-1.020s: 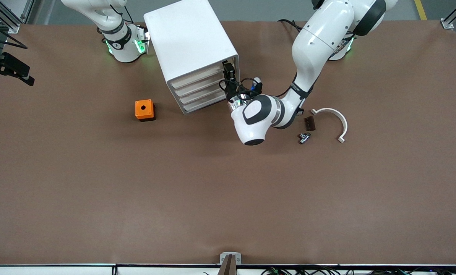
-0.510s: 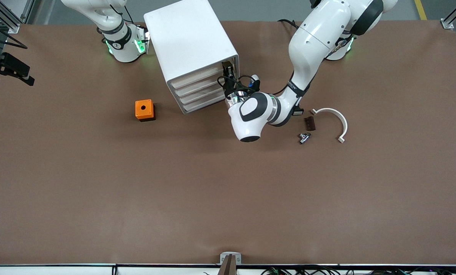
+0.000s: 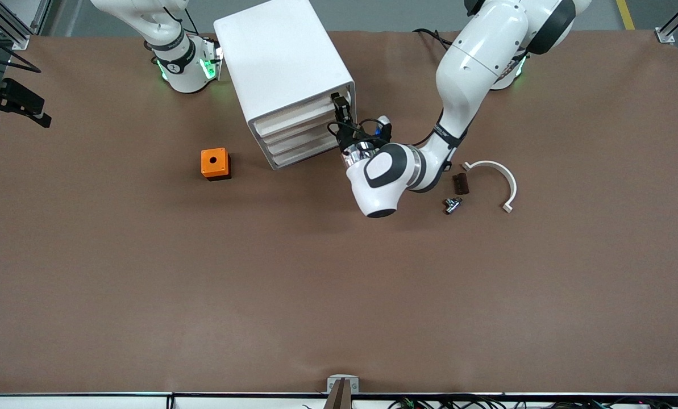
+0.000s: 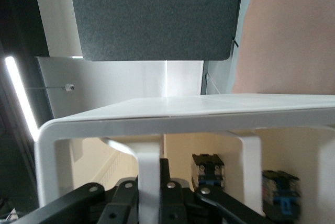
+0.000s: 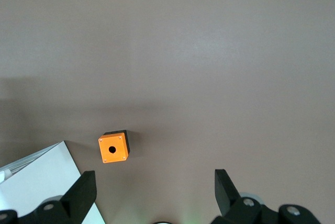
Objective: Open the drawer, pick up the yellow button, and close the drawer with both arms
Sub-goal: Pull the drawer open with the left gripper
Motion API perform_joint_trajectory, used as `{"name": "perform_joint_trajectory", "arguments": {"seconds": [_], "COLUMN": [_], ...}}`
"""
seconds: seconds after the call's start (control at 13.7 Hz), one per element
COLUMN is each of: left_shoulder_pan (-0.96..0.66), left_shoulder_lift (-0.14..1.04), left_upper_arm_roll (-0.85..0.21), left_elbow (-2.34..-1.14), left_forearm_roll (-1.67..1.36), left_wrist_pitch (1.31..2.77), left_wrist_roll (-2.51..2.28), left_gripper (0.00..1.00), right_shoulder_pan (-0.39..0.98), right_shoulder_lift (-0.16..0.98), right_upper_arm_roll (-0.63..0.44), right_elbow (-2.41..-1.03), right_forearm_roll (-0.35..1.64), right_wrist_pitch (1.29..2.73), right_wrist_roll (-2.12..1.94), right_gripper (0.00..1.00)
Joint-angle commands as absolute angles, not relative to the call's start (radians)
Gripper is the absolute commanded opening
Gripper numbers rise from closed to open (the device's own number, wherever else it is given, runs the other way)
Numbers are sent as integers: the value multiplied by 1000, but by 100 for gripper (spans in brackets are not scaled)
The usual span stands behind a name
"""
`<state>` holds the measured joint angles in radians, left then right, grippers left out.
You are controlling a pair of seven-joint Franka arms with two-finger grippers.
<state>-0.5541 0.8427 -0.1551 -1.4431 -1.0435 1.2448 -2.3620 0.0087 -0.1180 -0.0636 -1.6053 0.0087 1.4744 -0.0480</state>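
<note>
The white cabinet [image 3: 285,68] stands near the robots' bases, its four drawers facing the front camera. My left gripper [image 3: 341,111] is at the top drawer [image 3: 299,118], at its end toward the left arm. In the left wrist view this gripper [image 4: 149,179] is shut on a white upright bar [image 4: 148,153] of the drawer's front. Two small black parts with bluish ends [image 4: 208,169] lie inside; no orange cap shows, so I cannot tell whether either is the button. My right gripper [image 5: 154,192] waits open, high over the table.
An orange cube with a black hole [image 3: 215,163] sits toward the right arm's end, also seen as the cube [image 5: 113,148]. A white curved piece [image 3: 503,176], a dark brown part [image 3: 460,183] and a small metal part [image 3: 452,204] lie beside the left arm's wrist.
The left gripper has shut on the drawer's bar. The left wrist went in toward the cabinet, then came back a little toward the front camera. The right arm has not moved.
</note>
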Motion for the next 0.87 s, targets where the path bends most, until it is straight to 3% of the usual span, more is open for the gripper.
{"name": "perform_joint_trajectory", "arguments": {"seconds": [0.0, 0.66, 0.73, 0.8], "left_shoulder_pan": [-480, -319, -315, -314], "left_shoulder_lift": [845, 842, 842, 842], "left_upper_arm_roll": [-153, -153, -153, -153], "left_elbow": [-1430, -1425, -1425, -1425], "left_forearm_roll": [-1101, -1098, -1098, -1101], "left_wrist_pitch": [1261, 1313, 1313, 1315], "left_wrist_roll": [-2362, -2365, -2365, -2365], "left_gripper": [6, 10, 12, 20], "right_shoulder_pan": [9, 8, 6, 5], "right_shoulder_lift": [-110, -110, -110, -110], "right_upper_arm_roll": [-64, -64, -66, -67], "right_elbow": [-1586, -1586, -1586, -1586], "right_forearm_roll": [6, 11, 12, 14], "right_wrist_pitch": [1468, 1476, 1477, 1476], "right_wrist_roll": [-54, -54, -54, -54], "right_gripper": [100, 100, 100, 100]}}
